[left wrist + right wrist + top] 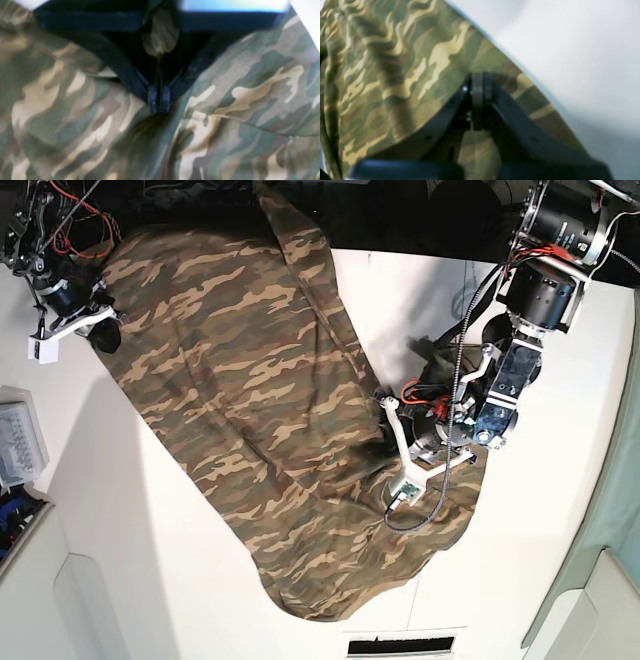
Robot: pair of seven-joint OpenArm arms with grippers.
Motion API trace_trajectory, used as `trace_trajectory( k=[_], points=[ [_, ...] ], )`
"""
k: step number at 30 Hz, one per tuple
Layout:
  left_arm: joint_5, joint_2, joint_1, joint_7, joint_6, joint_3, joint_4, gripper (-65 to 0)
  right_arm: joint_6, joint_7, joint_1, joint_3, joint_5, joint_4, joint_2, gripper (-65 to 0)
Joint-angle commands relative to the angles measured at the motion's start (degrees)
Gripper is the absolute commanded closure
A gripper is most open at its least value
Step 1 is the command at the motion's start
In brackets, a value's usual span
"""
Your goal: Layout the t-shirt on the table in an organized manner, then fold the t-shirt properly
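T-shirt (250, 400) fabric in camouflage print lies spread diagonally over the table (150, 580), a wide white top that fills most of the base view. The cloth runs from the far corner on that view's left down toward the near edge, where its hem curves in a rounded lobe. A long ridge of folded fabric crosses it from the far middle toward the centre. Beyond the table's far edge the room is dark. A clear plastic box (20, 445) sits at the left border, and a pale green panel (600, 510) stands along the right side.

The left gripper (158, 102) is at the centre-right of the base view, low on the shirt. In its wrist view the two dark fingertips are pressed together with a pinch of camouflage cloth gathered at them, and the fabric creases out from that point.

The right gripper (477, 82) is at the far left corner of the shirt. Its fingers (477, 100) are also squeezed together, clamped on the shirt near its edge, with bare white table just beside.
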Motion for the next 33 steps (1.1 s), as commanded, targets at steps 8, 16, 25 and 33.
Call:
trace_trajectory(
  k=[8,16,25,33],
  points=[
    [-0.6,1.8,-4.7,3.8,0.1,0.0,-0.3,-1.8,0.5,0.6,-3.3,0.2,1.2,12.4,-4.4,0.0],
    [-12.8,-4.1,-4.6,9.0,-0.7,0.0,11.8,-1.8,-0.5,0.9,2.2,1.7,-3.6,16.3,-4.4,0.0],
    [-27.1,-4.6,2.8,13.5,-7.5,0.0,17.5,-1.8,-0.6,1.2,15.6,1.7,-8.9,1.5,-1.0,0.0],
    [-24.3,-2.6,7.1,12.6,-7.5,0.0,17.5,-1.8,-0.6,1.2,16.3,1.7,-8.9,-5.7,-1.4,0.0]
  ],
)
